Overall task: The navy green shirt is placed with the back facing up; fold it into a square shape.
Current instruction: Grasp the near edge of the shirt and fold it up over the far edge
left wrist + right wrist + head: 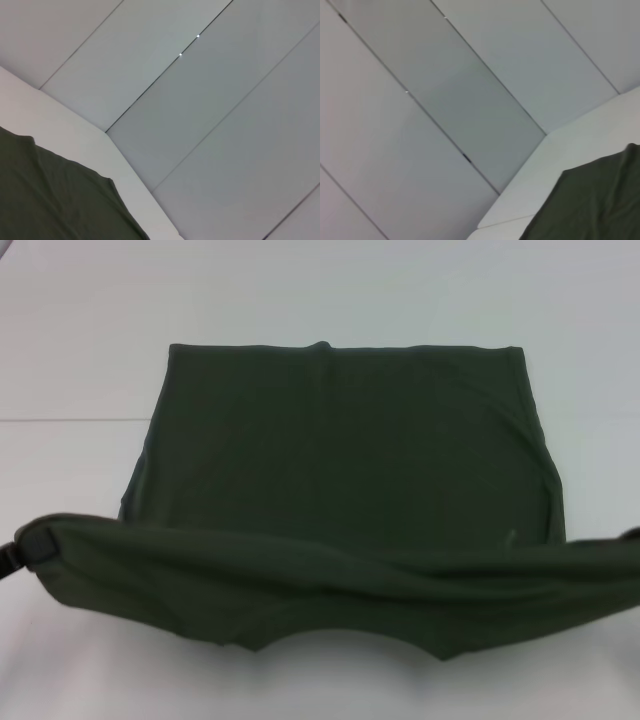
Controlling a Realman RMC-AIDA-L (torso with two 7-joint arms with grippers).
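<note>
Shirt [340, 470] sleeves lifted by both grippers.

Corner of the olive green shirt [55, 200] lying on a white worktop [75, 135], pale panelled wall [215, 115] with dark seams beyond

The shirt [340, 480] is a plain dark olive green all over, with no print or stripe, only a small pale mark on it. The table [80, 360] under it is plain white. In the wrist views the wall panels [225, 125] are pale grey, divided by thin dark seams.
</note>
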